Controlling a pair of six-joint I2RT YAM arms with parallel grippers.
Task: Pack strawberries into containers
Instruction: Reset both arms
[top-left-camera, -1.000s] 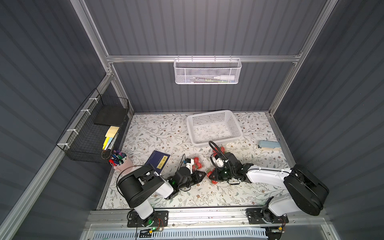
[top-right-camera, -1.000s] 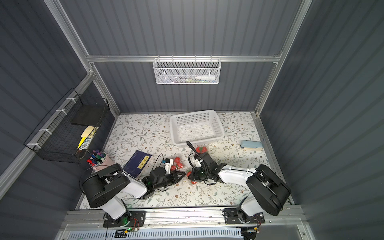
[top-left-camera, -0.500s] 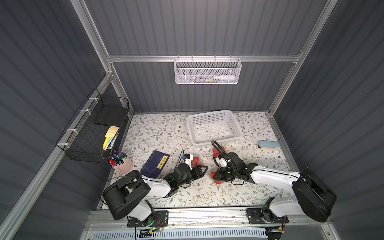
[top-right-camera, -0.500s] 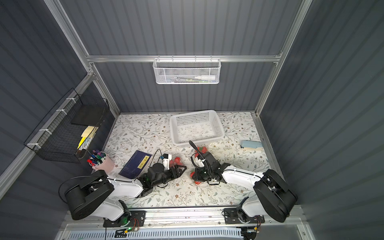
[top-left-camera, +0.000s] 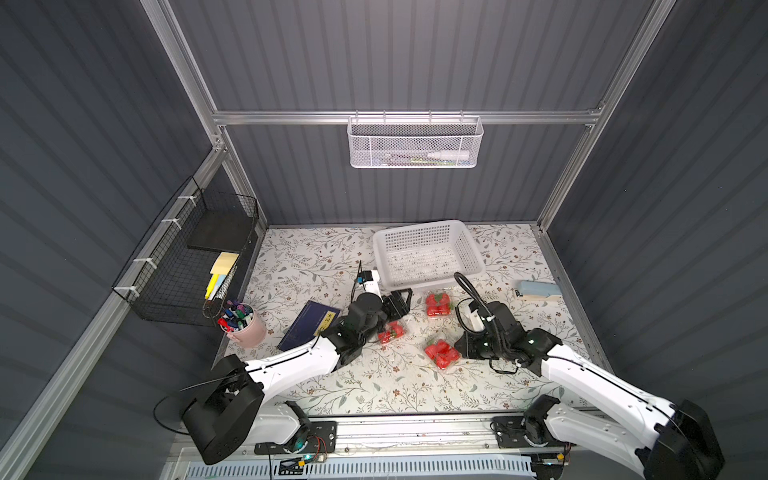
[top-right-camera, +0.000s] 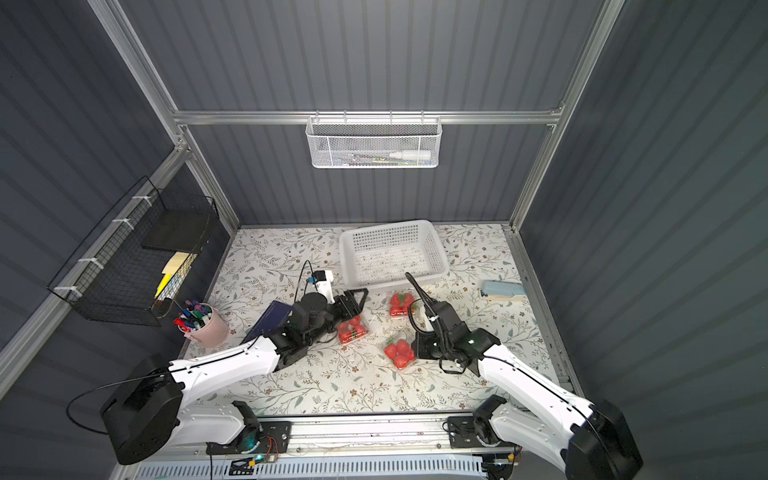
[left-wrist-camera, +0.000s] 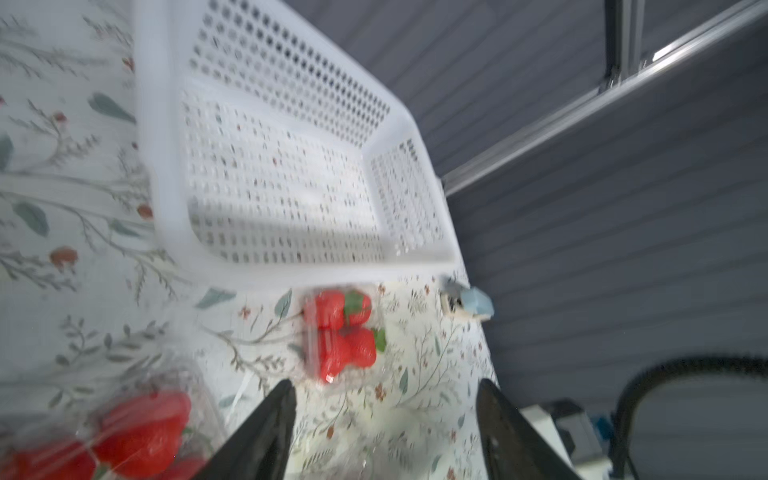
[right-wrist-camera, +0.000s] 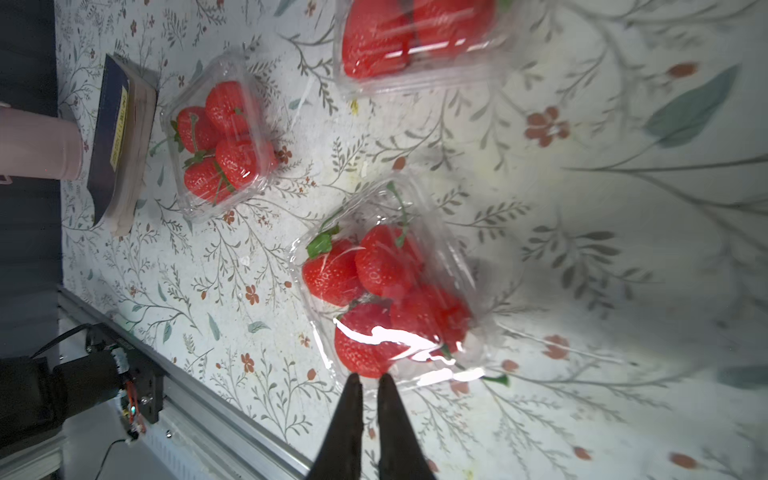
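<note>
Now, floral tabletop (top-left-camera: 316, 266): lies under both arms and carries everything below.
White perforated basket (top-left-camera: 417, 227): straight ahead of the left gripper, with its near wall just beyond the fingertips; well ahead of the right gripper.
Navy book (top-left-camera: 309, 328): behind the left gripper, beside that arm's forearm.
Pink cup of markers (top-left-camera: 245, 328): farther out on the left arm's outer side, just past the book.
Left gripper (left-wrist-camera: 384, 386): jaws wide apart with only tabletop between them, pointed toward the basket.
Right gripper (right-wrist-camera: 370, 376): fingers stand a slim gap apart, their tips held above the near rim of a clamshell.
Container at the right gripper (right-wrist-camera: 386, 291): clear clamshell directly in front of the fingertips, with glare across its top.
Container by the left gripper (top-left-camera: 392, 330): close beside that gripper's wrist, out of its jaws.
Container by the basket (left-wrist-camera: 340, 336): ahead of the left fingertips, just beside the basket's near wall.
Light blue stapler (top-left-camera: 538, 289): well off to the right arm's outer side.
Strawberries (right-wrist-camera: 332, 274): several red ones show inside each of the three clamshells.
</note>
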